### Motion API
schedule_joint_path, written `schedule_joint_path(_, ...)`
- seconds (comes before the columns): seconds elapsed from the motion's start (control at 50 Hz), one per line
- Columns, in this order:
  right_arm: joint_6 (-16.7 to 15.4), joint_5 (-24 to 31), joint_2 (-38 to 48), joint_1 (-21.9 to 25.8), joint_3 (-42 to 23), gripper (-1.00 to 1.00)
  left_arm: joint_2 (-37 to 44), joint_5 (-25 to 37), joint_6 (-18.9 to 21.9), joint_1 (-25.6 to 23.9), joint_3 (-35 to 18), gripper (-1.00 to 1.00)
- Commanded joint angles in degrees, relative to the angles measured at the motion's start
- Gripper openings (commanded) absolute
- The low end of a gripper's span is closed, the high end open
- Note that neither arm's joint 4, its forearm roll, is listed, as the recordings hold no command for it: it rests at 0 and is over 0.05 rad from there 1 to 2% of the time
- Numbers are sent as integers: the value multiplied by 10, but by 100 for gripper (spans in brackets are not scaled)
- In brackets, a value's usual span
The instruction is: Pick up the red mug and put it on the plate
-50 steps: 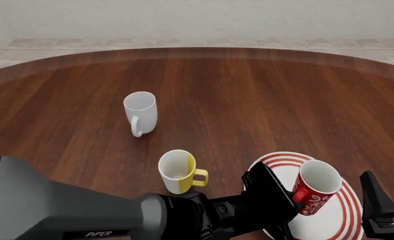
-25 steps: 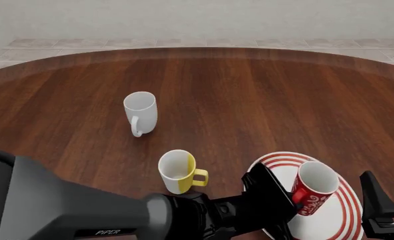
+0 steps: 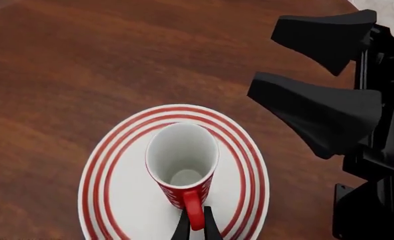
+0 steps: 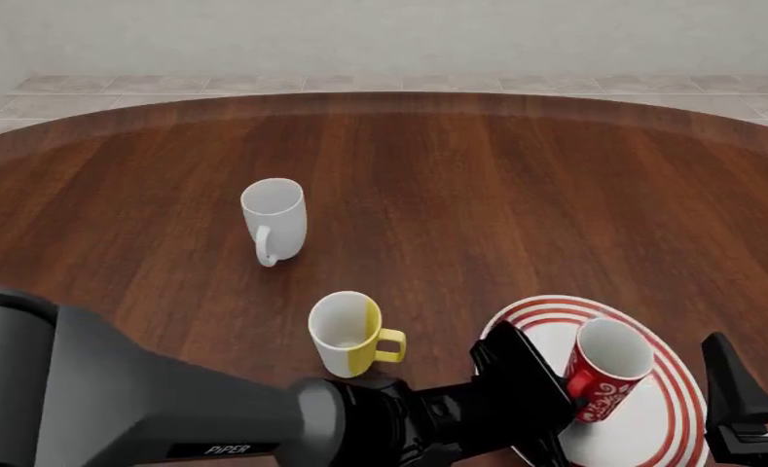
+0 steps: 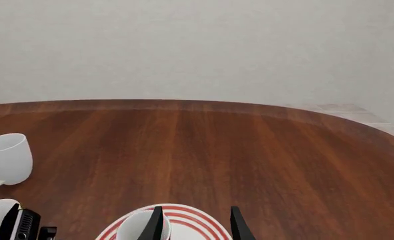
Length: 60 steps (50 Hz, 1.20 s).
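The red mug point(image 4: 607, 379) with its white swirls stands nearly upright over the middle of the red-ringed white plate point(image 4: 663, 433), at the near right of the table. In the left wrist view, my left gripper point(image 3: 195, 228) is shut on the red handle of the red mug point(image 3: 182, 165), and the plate point(image 3: 113, 200) lies beneath it. I cannot tell whether the base touches the plate. My left gripper point(image 4: 561, 387) reaches the mug from its left. My right gripper point(image 5: 195, 226) is open, close beside the plate's right edge, holding nothing.
A plain white mug point(image 4: 274, 219) stands left of centre on the dark wooden table. A yellow-and-white mug point(image 4: 347, 334) stands just left of the plate, close to my left arm. The table's curved far edge point(image 4: 384, 95) meets a tiled floor.
The red mug has tipped from a tilt to nearly upright and sunk slightly over the plate, still held by my left gripper. The right gripper has not moved.
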Motion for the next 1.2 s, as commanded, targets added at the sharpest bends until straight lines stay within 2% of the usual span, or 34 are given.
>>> schedule_joint_path(0.02,0,0,0,0,0,100,4,-3,1,1,-3,-100)
schedule_joint_path(1.2,0,1,1,-1,0,100,20,-15,-1,0,-1,-100)
